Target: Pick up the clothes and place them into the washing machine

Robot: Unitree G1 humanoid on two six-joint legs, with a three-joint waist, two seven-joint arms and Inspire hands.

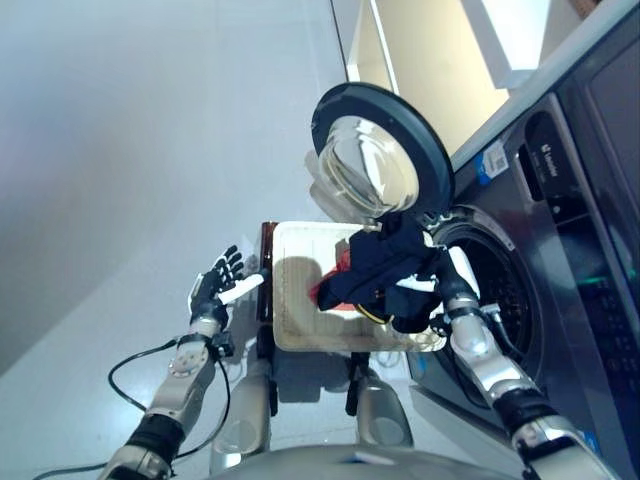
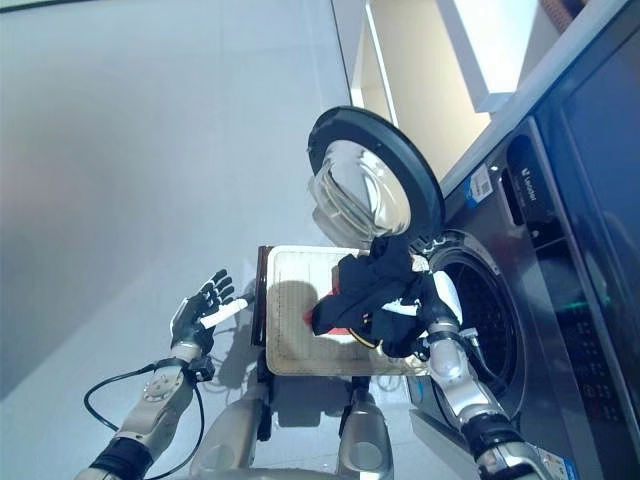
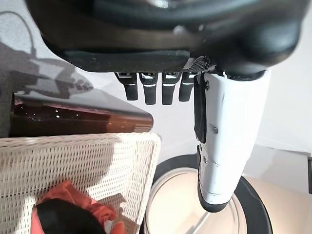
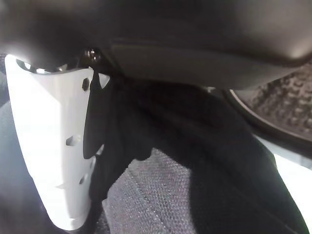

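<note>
Pale grey floor, one washing machine (image 1: 560, 260) door open, right hand (image 2: 432, 305) mostly buried gripping one dark garment (image 1: 385, 265) beside the drum mouth, red cloth (image 3: 83, 207) half hidden in one white basket (image 1: 295, 330), left hand (image 1: 215, 285) spread, empty

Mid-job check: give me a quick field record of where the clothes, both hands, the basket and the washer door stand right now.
right hand: shut on dark garment, lifted between basket and drum opening
left hand: open, empty, beside the basket
basket: white wicker, on a wooden stool before the washing machine
red garment: still in basket
washer door: swung open
drum opening: unobstructed, dark garment not yet inside
</note>
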